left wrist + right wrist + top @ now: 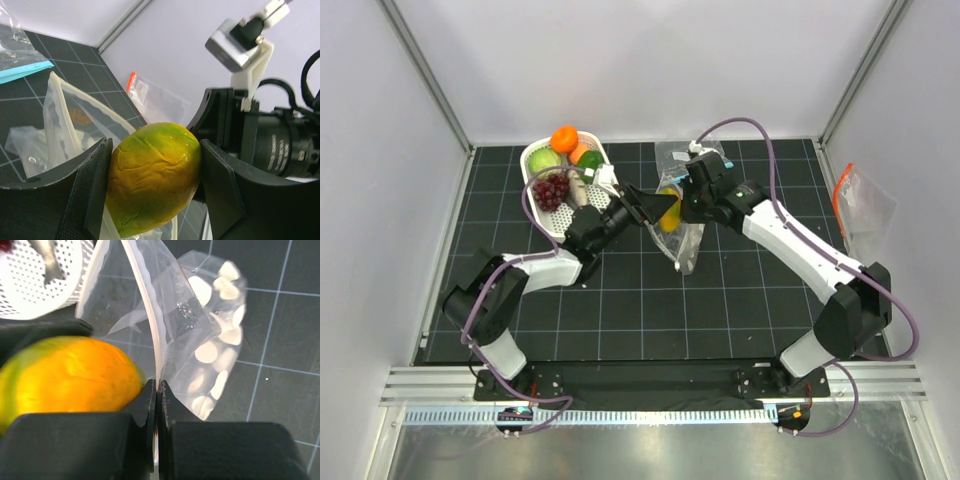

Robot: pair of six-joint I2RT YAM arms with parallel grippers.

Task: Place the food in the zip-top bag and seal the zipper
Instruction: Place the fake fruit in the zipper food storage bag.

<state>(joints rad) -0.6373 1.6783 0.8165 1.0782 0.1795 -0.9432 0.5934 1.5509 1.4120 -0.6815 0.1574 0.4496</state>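
Mango (155, 177), yellow-green, is clamped between the left gripper (655, 206) fingers, which stand fairly wide around its middle. It hangs at the mouth of the bag (210, 325), just beside the zipper (145, 300). Cannot tell if its tip is past the rim yet.

Right gripper (157, 400) is pinched fully closed on the zipper edge, lifting one lip. The rest of the bag droops to the mat and the rim curves open behind the mango in the left wrist view.

Other food is in the basket (560, 218), well to the left: grapes (551, 189), orange (564, 138), pale green (544, 160) and dark green (591, 160) pieces.

Step in hand, as I judge it: first item going into the bag, so the task is early.
- The right should hold the lip high and taut so the mouth does not fold.
- The left should push the mango well past the strip into the dotted pocket, then spread its fingers.
- Letting go at the rim risks the fruit rolling out.
- Back out straight, since floppy film could snag on a finger.
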